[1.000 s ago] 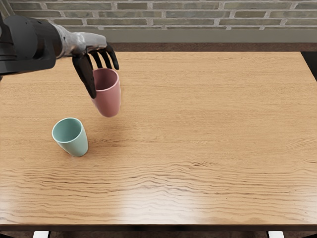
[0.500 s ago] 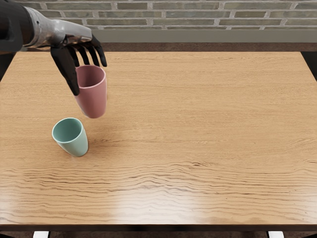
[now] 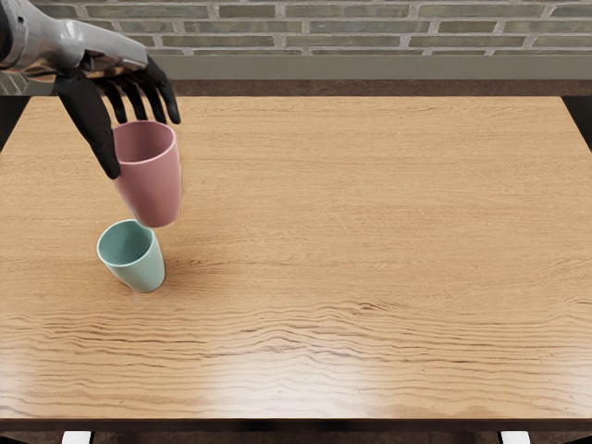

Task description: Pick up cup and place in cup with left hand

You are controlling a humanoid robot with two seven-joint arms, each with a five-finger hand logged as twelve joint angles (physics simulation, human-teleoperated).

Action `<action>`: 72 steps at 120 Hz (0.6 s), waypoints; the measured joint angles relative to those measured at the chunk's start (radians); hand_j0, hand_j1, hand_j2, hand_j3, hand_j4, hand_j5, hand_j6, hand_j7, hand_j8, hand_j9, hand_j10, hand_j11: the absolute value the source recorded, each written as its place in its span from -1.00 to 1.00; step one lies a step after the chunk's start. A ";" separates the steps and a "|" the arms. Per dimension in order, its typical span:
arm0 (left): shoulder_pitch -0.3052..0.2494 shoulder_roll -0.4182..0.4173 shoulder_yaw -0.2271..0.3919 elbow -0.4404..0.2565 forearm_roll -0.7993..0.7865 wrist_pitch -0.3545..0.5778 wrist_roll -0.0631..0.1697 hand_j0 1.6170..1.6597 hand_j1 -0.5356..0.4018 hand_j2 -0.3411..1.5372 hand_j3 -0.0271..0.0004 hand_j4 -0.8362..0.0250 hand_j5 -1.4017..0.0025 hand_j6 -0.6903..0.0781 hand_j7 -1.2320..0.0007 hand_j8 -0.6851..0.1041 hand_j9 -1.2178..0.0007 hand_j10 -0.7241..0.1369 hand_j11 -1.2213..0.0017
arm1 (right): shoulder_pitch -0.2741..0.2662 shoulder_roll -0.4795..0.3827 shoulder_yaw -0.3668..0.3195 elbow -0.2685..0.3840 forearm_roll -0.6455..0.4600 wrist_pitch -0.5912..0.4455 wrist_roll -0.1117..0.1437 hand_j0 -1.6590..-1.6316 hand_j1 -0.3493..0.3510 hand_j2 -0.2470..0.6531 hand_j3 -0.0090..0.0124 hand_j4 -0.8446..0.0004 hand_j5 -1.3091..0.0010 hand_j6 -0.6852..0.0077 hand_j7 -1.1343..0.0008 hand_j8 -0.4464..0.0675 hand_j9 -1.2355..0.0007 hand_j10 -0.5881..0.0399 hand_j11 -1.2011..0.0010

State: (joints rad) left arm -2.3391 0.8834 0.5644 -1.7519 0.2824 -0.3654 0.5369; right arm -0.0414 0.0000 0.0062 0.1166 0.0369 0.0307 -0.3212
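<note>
Black fingers (image 3: 165, 92) grasp the pink cup (image 3: 155, 192) near its rim — we have the thumb (image 3: 89, 122) on the near left side and the others at the far side. Our left hand (image 3: 104, 63) holds it mouth up, off the table (image 3: 370, 240), its arm coming in at the upper left. Just below it in view we see the pale green cup (image 3: 143, 272), upright on the wood — the pink base overlaps its far rim, though we cannot tell whether they touch.
</note>
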 joint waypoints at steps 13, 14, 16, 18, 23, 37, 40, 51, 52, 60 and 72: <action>-0.016 0.006 0.021 0.000 0.000 -0.024 0.000 0.92 -0.18 -0.34 0.97 -0.12 0.14 -0.20 0.02 -0.25 0.01 -0.38 0.02 | 0.000 0.000 0.000 0.000 0.000 0.000 0.000 -0.93 -1.00 -0.45 -0.16 1.00 1.00 0.98 1.00 0.73 1.00 0.87 1.00; -0.017 0.006 0.023 0.000 0.000 -0.025 0.000 0.92 -0.18 -0.34 0.97 -0.12 0.14 -0.19 0.02 -0.25 0.01 -0.38 0.02 | 0.000 0.000 0.000 0.000 0.000 0.000 0.000 -0.93 -1.00 -0.45 -0.16 1.00 1.00 0.98 1.00 0.73 1.00 0.87 1.00; -0.019 0.006 0.028 0.000 0.000 -0.028 0.000 0.92 -0.18 -0.34 0.97 -0.12 0.14 -0.20 0.02 -0.26 0.01 -0.38 0.02 | 0.000 0.000 0.000 0.000 0.000 0.000 0.000 -0.93 -1.00 -0.45 -0.16 1.00 1.00 0.98 1.00 0.73 1.00 0.87 1.00; -0.019 0.006 0.032 0.000 0.000 -0.030 0.000 0.92 -0.18 -0.34 0.97 -0.12 0.14 -0.19 0.02 -0.25 0.01 -0.39 0.02 | 0.000 0.000 0.000 0.000 0.000 0.000 0.000 -0.93 -1.00 -0.45 -0.16 1.00 1.00 0.98 1.00 0.73 1.00 0.87 1.00; -0.020 0.006 0.043 0.001 0.000 -0.035 0.000 0.92 -0.18 -0.34 0.97 -0.12 0.14 -0.19 0.02 -0.25 0.01 -0.38 0.02 | 0.000 0.000 0.000 0.000 0.000 0.000 0.000 -0.93 -1.00 -0.45 -0.16 1.00 1.00 0.98 1.00 0.73 1.00 0.87 1.00; -0.020 0.006 0.070 0.001 0.000 -0.040 0.001 0.92 -0.17 -0.34 0.97 -0.12 0.14 -0.19 0.02 -0.27 0.01 -0.38 0.02 | 0.000 0.000 0.000 0.000 0.000 0.000 0.000 -0.93 -1.00 -0.45 -0.16 1.00 1.00 0.98 1.00 0.73 1.00 0.87 1.00; -0.020 0.006 0.075 0.001 0.001 -0.041 0.001 0.92 -0.17 -0.34 0.97 -0.12 0.14 -0.20 0.02 -0.27 0.01 -0.38 0.02 | 0.000 0.000 0.000 0.000 0.000 0.000 0.000 -0.93 -1.00 -0.45 -0.16 1.00 1.00 0.98 1.00 0.73 1.00 0.87 1.00; -0.020 0.005 0.087 0.001 0.001 -0.041 0.001 0.92 -0.17 -0.34 0.97 -0.12 0.14 -0.20 0.03 -0.28 0.02 -0.39 0.02 | 0.000 0.000 0.000 0.000 0.000 0.000 0.000 -0.93 -1.00 -0.45 -0.16 1.00 1.00 0.98 1.00 0.73 1.00 0.87 1.00; -0.020 0.005 0.089 0.001 0.001 -0.041 0.001 0.92 -0.17 -0.34 0.97 -0.12 0.14 -0.20 0.03 -0.28 0.02 -0.39 0.02 | 0.000 0.000 0.000 0.000 0.000 0.000 0.000 -0.93 -1.00 -0.45 -0.16 1.00 1.00 0.98 1.00 0.73 1.00 0.87 1.00; -0.020 0.005 0.098 0.001 0.001 -0.038 0.001 0.92 -0.17 -0.33 0.97 -0.12 0.14 -0.21 0.03 -0.27 0.02 -0.39 0.02 | 0.000 0.000 0.000 0.000 0.000 0.000 0.000 -0.93 -1.00 -0.45 -0.16 1.00 1.00 0.98 1.00 0.73 1.00 0.87 1.00; -0.020 0.005 0.109 0.001 0.002 -0.033 0.001 0.92 -0.18 -0.33 0.97 -0.12 0.14 -0.21 0.03 -0.27 0.02 -0.39 0.02 | 0.000 0.000 0.000 0.000 0.000 0.000 0.000 -0.93 -1.00 -0.45 -0.16 1.00 1.00 0.98 1.00 0.73 1.00 0.87 1.00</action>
State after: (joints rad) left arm -2.3592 0.8882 0.6736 -1.7504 0.2841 -0.3979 0.5383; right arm -0.0414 0.0000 0.0062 0.1167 0.0369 0.0307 -0.3213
